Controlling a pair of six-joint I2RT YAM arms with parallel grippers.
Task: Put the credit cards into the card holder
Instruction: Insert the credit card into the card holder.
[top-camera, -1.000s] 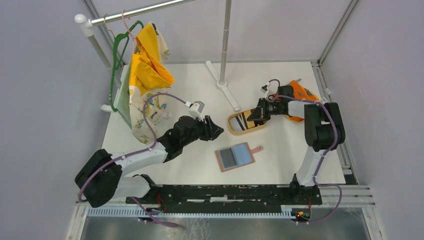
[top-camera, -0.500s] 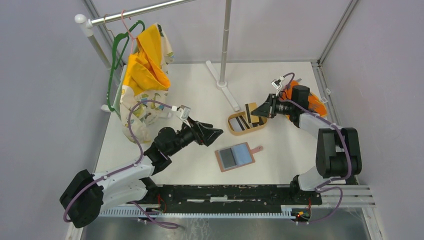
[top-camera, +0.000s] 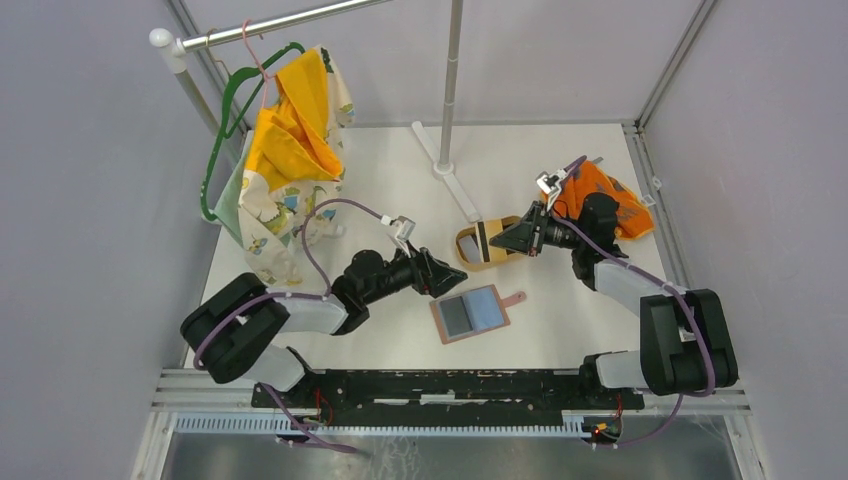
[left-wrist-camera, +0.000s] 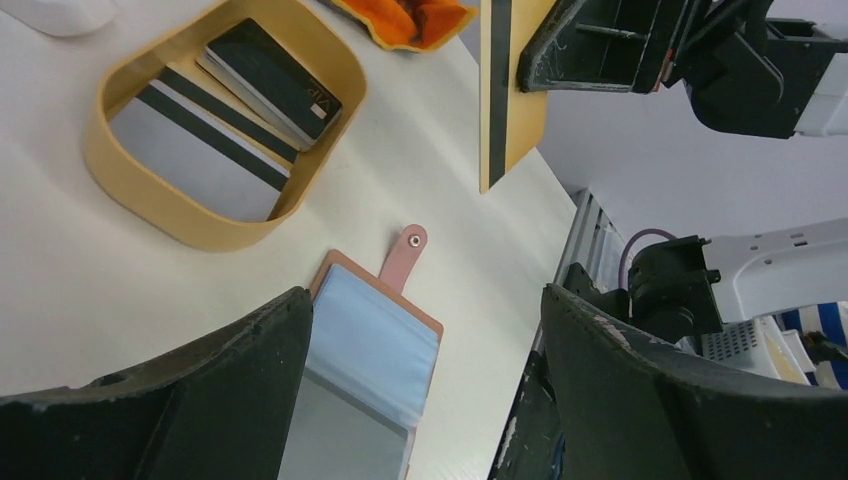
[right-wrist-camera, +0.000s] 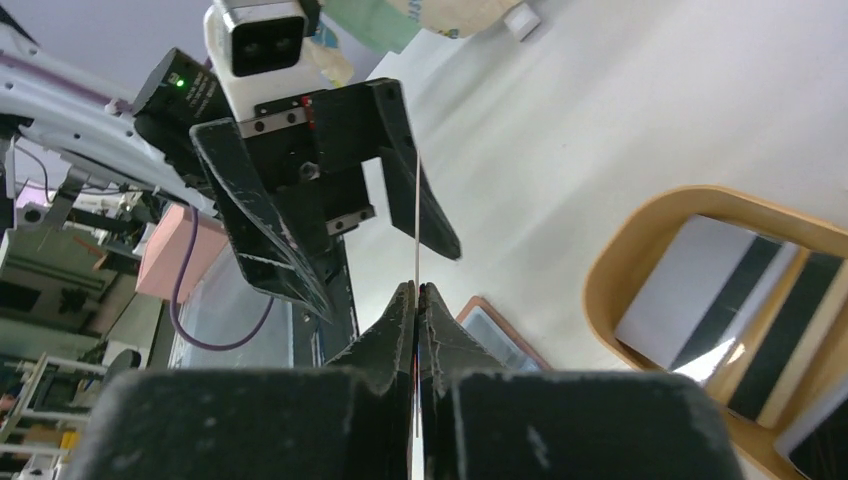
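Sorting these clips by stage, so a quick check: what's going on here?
The right arm's fingers are shut on a yellowish card with a black stripe, holding it on edge in the air near the wooden tray, where more cards lie. The left arm's fingers stand open close to the card holder, which lies unfolded on the table.

A lab test cell: grey walls (top-camera: 90, 200), aluminium frame (top-camera: 680, 60), white table (top-camera: 560, 330).

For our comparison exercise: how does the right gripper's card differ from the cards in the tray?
The held card is yellowish, the tray cards black, white or yellowish. The held card is pinched upright in the right gripper; the tray cards lie flat. All are thin rectangles.
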